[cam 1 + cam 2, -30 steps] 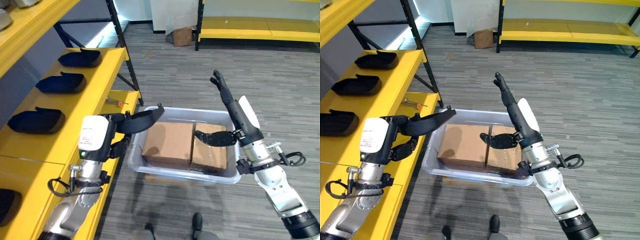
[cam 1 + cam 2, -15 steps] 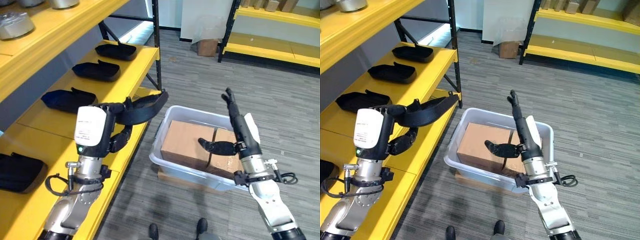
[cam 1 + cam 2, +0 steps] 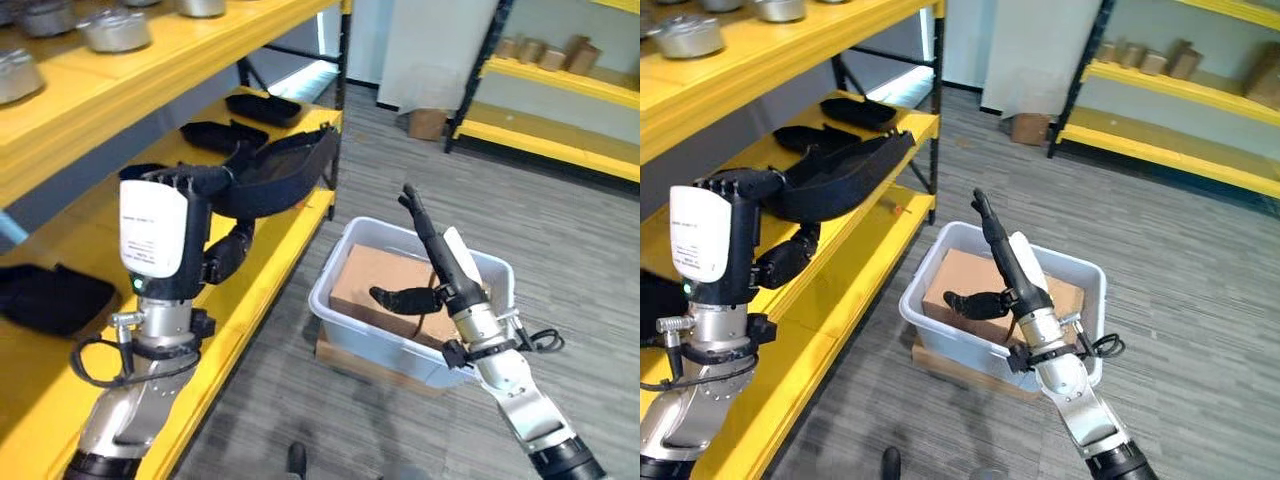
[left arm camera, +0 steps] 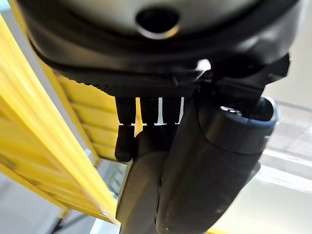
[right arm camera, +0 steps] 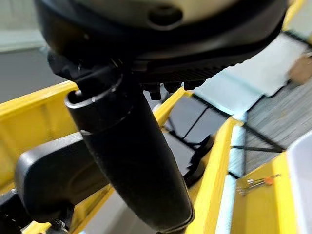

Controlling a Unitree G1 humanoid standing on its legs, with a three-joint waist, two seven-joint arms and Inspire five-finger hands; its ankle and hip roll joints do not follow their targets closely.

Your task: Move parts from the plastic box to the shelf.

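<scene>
Left eye view: left hand point(image 3: 225, 262) fingers grip black part point(image 3: 280, 180); right hand point(image 3: 425, 290) fingers straight.

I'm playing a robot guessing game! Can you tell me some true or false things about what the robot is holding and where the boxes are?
1. The left hand holds a black part. True.
2. The right hand grips a cardboard box. False: its fingers are straight and hold nothing.
3. Cardboard boxes sit inside the plastic box. True.
4. The plastic box stands on the yellow shelf. False: it sits on a cardboard box beside the yellow shelf.
5. Other black parts lie on the shelf. True.
</scene>
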